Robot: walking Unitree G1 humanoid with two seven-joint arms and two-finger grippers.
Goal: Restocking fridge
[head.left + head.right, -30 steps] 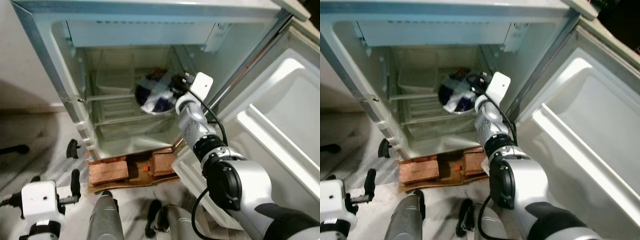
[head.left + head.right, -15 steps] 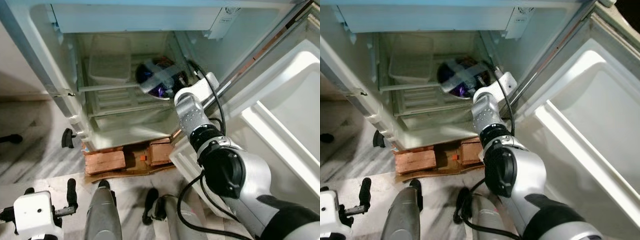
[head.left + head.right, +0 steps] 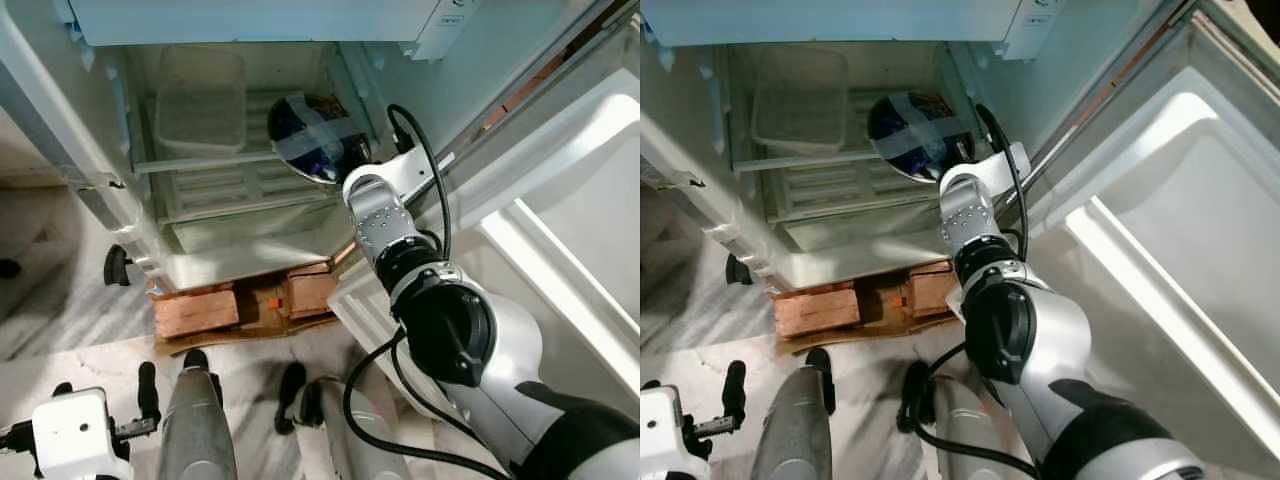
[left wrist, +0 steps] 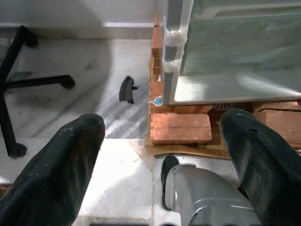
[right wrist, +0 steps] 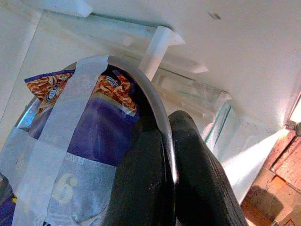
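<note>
White fridge [image 3: 60, 90] open, door [image 3: 560, 230] swung out at 3 o'clock. It sits on red bricks [image 3: 195, 312] over a marble floor [image 3: 50, 320]. Right arm reaches into the cabinet at about 12 o'clock. Steel bowl [image 3: 315, 140] holds purple and orange snack packets, strapped over with pale tape. It sits tilted on the glass shelf [image 3: 210, 160] at the shelf's 3 o'clock end. Clear plastic tub [image 3: 200, 105] rests at the shelf's 9 o'clock end, just beside the bowl. Right gripper [image 5: 164, 155] fingers pressed together on the bowl rim, one inside and one outside. Left gripper [image 4: 160, 155] hangs low at 7 o'clock over the floor, fingers spread, nothing between them.
</note>
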